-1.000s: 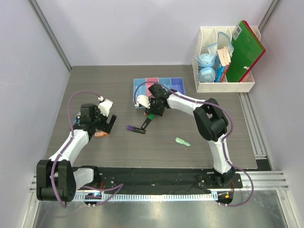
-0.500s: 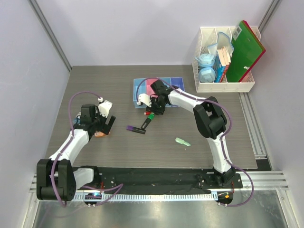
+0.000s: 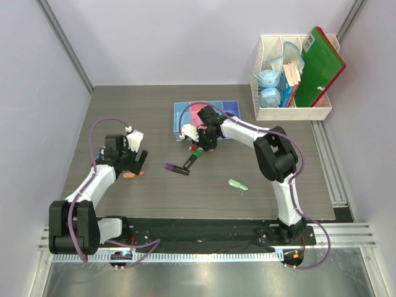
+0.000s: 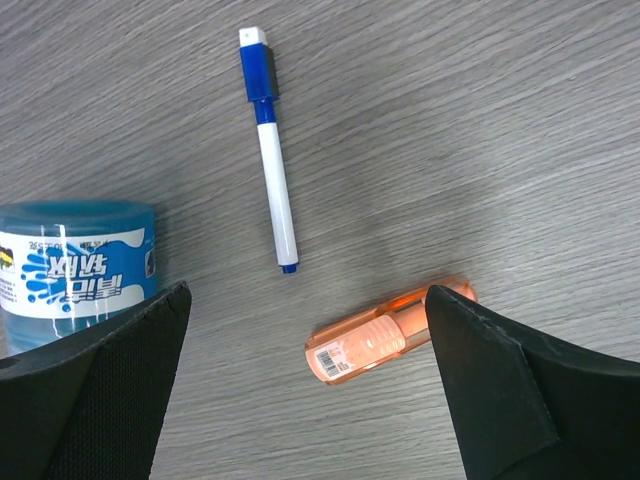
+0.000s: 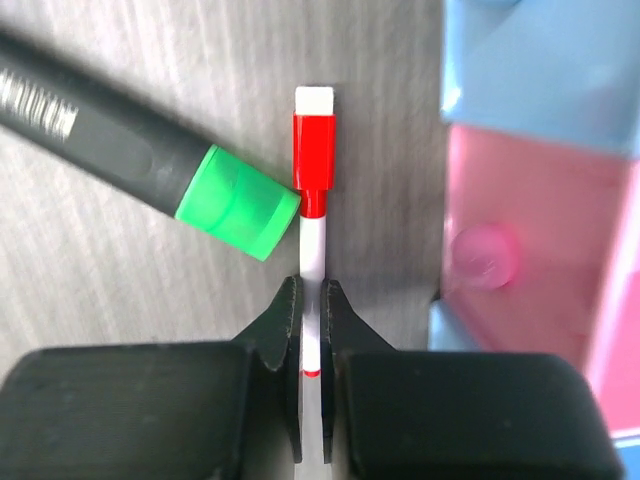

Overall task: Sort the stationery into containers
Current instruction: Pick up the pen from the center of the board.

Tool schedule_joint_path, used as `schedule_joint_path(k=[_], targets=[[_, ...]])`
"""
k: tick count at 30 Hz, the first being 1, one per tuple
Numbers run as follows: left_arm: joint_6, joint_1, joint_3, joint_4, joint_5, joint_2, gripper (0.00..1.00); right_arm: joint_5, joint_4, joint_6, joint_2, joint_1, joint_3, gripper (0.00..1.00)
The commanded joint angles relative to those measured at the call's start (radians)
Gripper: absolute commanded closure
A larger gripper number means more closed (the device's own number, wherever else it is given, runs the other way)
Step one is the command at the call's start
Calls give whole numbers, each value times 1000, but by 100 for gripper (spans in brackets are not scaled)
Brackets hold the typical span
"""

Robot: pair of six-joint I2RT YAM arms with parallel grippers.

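right gripper is clamped now, was half open a sec ago, pinching red-capped white pen on the table just beside pink bin | left gripper wide open above orange piece

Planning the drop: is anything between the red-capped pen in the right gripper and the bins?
Nothing visible. The right gripper grips the pen right beside the bins; the green-capped marker lies on the pen's other side.
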Motion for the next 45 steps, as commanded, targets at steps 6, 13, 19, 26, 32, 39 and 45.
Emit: schedule_joint_path(k=[6,13,19,26,32,39,45], targets=[[16,11,10,21,-7,25,1,37,-163,116,-131,3,-107,99],[32,57,34,96,22,131,12,51,-129,200,-272,4,-119,99],[56,83,77,151,59,214,18,84,-101,261,-350,4,-135,99],[72,83,137,141,84,292,32,106,-78,346,-447,3,-118,98],[87,83,185,115,93,375,44,109,-71,399,-527,3,-82,98],[87,88,274,12,82,482,73,146,-2,504,-593,3,-91,98],[73,101,320,-48,68,544,100,210,127,613,-619,3,-147,98]])
